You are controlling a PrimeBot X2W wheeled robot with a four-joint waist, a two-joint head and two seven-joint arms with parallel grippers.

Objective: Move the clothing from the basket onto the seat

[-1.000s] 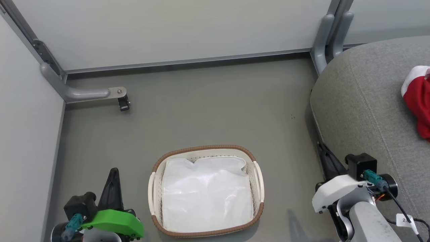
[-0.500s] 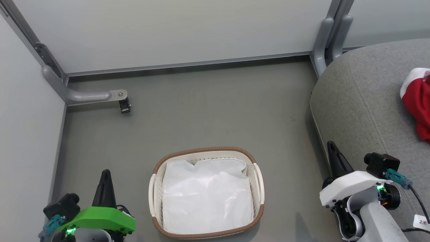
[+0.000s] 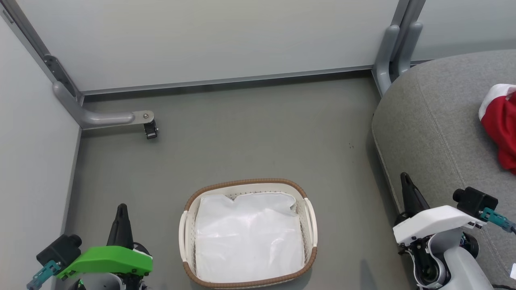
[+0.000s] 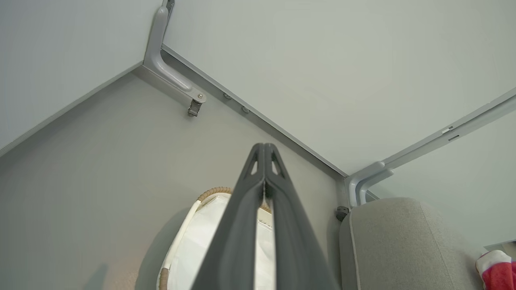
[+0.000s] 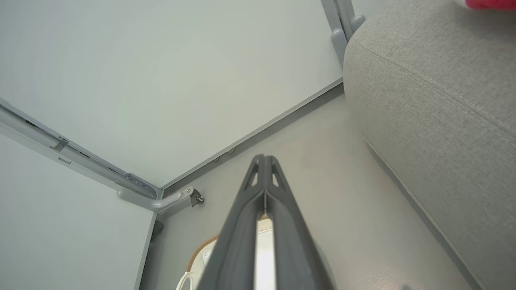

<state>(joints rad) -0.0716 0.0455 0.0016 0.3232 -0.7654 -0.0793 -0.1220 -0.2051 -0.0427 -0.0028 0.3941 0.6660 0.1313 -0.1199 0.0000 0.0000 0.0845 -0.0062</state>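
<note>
Two grippers, both with jaws pressed together and holding nothing. Left gripper: dark fingers closed into one wedge, pointing up the head view, left of the basket and apart from it; green wrist cover low behind the fingers. Right gripper: fingers likewise shut to a point, right of the basket and well apart from it, close beside the rounded front edge of the seat; white wrist housing and pale forearm run down to the lower corner. Basket: upright on the grey floor between the two grippers, holding a white lining sheet. Clothing: red with white trim, lying on the seat far right of the basket, cut off by the frame edge.
</note>
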